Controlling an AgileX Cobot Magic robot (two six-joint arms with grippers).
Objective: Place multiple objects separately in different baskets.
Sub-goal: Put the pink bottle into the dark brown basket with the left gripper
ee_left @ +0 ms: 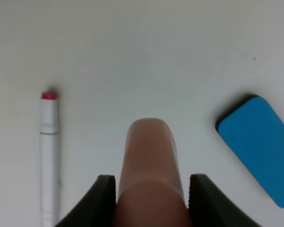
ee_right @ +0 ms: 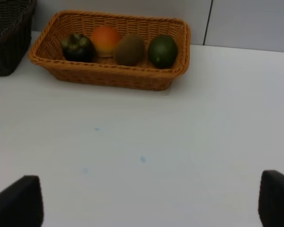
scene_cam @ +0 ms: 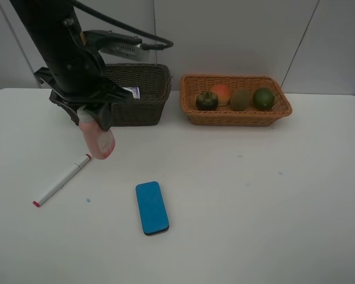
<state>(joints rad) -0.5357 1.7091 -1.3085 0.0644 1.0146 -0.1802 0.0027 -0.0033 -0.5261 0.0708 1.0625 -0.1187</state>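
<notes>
The left gripper (ee_left: 152, 201) has its dark fingers (ee_left: 104, 196) clamped on either side of a pink bottle (scene_cam: 99, 142), holding it base-down over the white table (scene_cam: 254, 207), just in front of the dark brown wicker basket (scene_cam: 148, 106). The views do not settle whether the base has cleared the tabletop. A white red-tipped marker (scene_cam: 62, 180) lies just beside the bottle on its left. A flat blue block (scene_cam: 151, 207) rests nearer the front, toward the middle, apart from both. In the light orange basket (scene_cam: 236, 117) at far right sit a dark mangosteen (scene_cam: 206, 100), an orange-red fruit (scene_cam: 221, 93), a brown kiwi (scene_cam: 241, 99) and a green fruit (scene_cam: 263, 98) in a row. A small item with a purple-and-white label (scene_cam: 131, 92), probably the tub, shows inside the dark basket. The right gripper (ee_right: 146, 201) hangs over bare table with its fingers spread wide and nothing between them. The fruit looks sorted, and the step in hand appears to be carrying the bottle to the dark basket. That calls for a lift high enough to clear the tall wicker wall, a short move toward the back, then a release inside. The marker and block would be left to collect.
</notes>
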